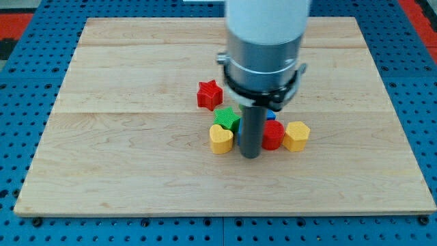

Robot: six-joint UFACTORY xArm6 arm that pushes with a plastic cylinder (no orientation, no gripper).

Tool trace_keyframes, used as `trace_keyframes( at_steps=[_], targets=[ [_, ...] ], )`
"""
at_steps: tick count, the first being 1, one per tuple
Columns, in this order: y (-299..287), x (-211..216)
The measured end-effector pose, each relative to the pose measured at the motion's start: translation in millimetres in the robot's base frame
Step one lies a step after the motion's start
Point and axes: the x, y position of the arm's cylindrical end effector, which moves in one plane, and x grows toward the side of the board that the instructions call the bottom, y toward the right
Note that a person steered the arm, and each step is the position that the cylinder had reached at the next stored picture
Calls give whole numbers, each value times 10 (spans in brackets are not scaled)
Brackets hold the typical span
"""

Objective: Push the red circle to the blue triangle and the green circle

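Standing upright on the table (136,178), the end effector is a straight dark rod with nothing to open or close; it holds no block. My tip (250,156) rests within a tight cluster of blocks near mid-board.

- Red circle (274,135): immediately to the view's right of the rod, touching or almost touching it; partly hidden.
- Yellow hexagon-like block (297,136): farther right of the tip, against the red circle.
- Blue block (271,116): only a sliver shows behind the rod, above the red circle; shape cannot be made out.
- Green block (227,118): up and to the view's left of the tip, beside the rod; it is star-shaped.
- Yellow heart (220,139): left of the tip, just below the green block.
- Red star (209,94): farther up-left, slightly apart from the cluster.
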Motion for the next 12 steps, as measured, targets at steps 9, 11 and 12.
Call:
trace_keyframes(
  at_steps=[9,11,12],
  targets=[
    [1082,-673],
    [1523,-1142],
    [699,-1143]
  ],
)
